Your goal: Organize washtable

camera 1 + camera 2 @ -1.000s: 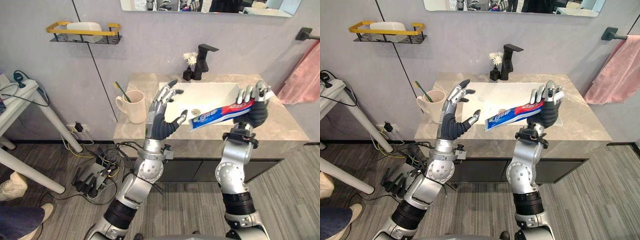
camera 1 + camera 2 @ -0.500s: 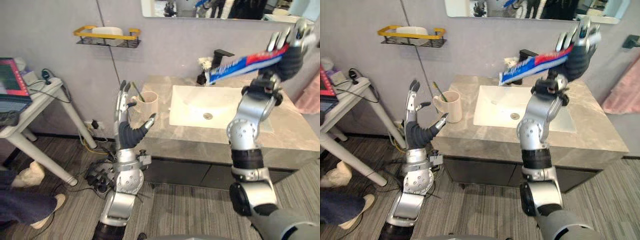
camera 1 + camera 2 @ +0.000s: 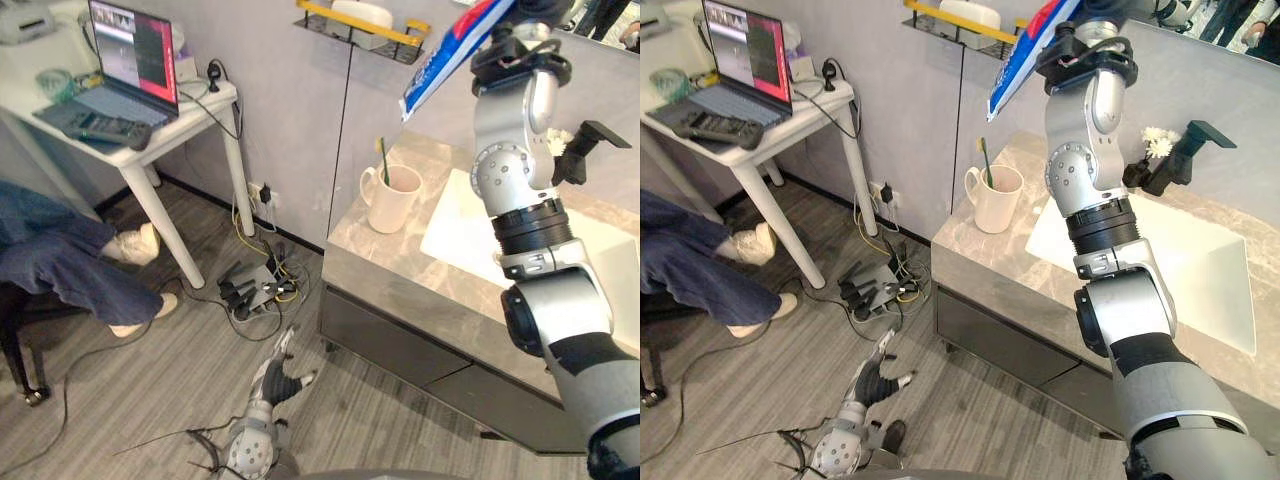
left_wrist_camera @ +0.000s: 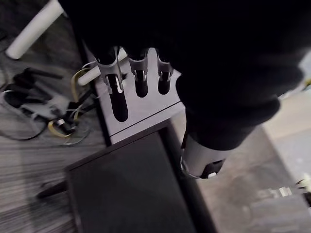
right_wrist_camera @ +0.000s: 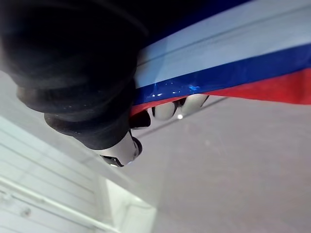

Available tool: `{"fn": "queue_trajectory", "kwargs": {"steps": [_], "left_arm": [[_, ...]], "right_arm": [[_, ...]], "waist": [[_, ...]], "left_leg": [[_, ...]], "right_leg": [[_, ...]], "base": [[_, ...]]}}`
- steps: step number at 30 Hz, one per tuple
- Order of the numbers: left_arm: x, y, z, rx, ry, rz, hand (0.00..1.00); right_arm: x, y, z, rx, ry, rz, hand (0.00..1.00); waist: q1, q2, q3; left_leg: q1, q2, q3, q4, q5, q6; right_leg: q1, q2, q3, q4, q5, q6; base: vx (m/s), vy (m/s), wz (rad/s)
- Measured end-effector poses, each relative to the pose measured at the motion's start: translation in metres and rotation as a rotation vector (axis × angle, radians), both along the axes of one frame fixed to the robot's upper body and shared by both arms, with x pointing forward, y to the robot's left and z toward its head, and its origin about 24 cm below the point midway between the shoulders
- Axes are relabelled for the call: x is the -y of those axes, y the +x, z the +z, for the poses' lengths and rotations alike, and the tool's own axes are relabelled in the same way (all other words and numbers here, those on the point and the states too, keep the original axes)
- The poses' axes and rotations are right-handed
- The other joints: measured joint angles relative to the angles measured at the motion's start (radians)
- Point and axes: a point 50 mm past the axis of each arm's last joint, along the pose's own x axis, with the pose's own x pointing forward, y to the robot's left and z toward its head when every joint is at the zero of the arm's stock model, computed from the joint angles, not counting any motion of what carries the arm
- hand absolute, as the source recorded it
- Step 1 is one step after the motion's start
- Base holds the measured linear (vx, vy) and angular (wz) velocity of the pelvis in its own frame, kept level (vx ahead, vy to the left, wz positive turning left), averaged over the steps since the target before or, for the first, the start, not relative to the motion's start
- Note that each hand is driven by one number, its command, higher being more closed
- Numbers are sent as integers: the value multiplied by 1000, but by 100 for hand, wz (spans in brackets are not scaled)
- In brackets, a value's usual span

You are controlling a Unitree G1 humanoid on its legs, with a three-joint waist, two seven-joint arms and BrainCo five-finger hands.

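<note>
A cream mug [image 3: 392, 197] with a green toothbrush [image 3: 381, 160] standing in it is seen near the corner of the marble washtable [image 3: 400, 265], and all else is placed from it. High above the mug, a red, white and blue toothpaste tube [image 3: 455, 50] is held aloft by the right hand [image 5: 119, 149], slanted so that its lower end points down towards the mug. The grip is made plain in the right wrist view, where fingers [image 5: 165, 110] are curled under the tube with the thumb set beside them; the tube's length and its place over the mug are given by the eye views instead. Far below the mug, near the floor, the left hand [image 3: 875, 380] is seen with its fingers straight and spread, nothing in it. The dark cabinet front [image 4: 131, 189] under the washtable is added past those fingers [image 4: 119, 97] by its own wrist view. A yellow-railed shelf [image 3: 360, 25] is fixed on the wall above the mug. A white basin [image 3: 470, 225] lies just beside the mug, and a black tap [image 3: 590, 140] stands beyond that. Well apart from the mug, a laptop [image 3: 130, 65] is set open on a white table [image 3: 238, 200], and a seated person's legs [image 3: 60, 265] are seen beside it
</note>
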Motion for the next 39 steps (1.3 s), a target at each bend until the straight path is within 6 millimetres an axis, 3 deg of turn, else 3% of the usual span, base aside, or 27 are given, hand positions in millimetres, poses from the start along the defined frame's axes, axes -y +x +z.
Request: {"fn": "queue_trajectory", "kwargs": {"steps": [5,8,15,24,29,33,39], "left_arm": [[2,2,0,-7,-6,-24,0],[2,2,0,-11,-4,-24,0],[3,16,3,21,0,-35,0],[-4,6,-22,-100,41,-21,0],[-4,8,-25,-111,42,-7,0],[-6,10,-24,-106,32,20,0],[-5,11,-24,-112,25,31,0]], "right_arm": [[2,3,3,-6,-94,-67,100],[-1,0,13,25,-108,-73,100],[-1,-1,13,29,-120,-108,100],[5,-13,22,100,-98,-140,100],[15,-24,13,143,-95,-169,100],[17,-31,18,178,-78,-172,100],[17,-27,6,143,-78,-167,100]], "waist": [[17,-8,20],[16,-16,38],[13,-38,64],[-10,-43,104],[-12,-42,106],[-12,-33,124],[-10,-32,128]], "left_leg": [[-8,4,-16,0,0,0],[-13,4,-14,1,0,0],[-15,5,1,1,0,0],[-38,7,31,8,1,3],[-49,1,30,7,1,5],[-57,3,34,7,1,5],[-68,3,37,7,2,6]], "right_leg": [[-2,4,-15,10,-12,1],[-8,4,-13,10,-12,0],[-23,1,3,16,-12,0],[-78,-6,38,50,-13,-1],[-92,-14,38,61,-18,2],[-108,-14,44,68,-19,0],[-124,-16,47,74,-20,-1]], "base": [[7,-23,9],[5,-4,-1],[2,-9,-7],[-15,-3,-10],[0,0,0],[-4,-8,-4],[0,-2,-1]]}}
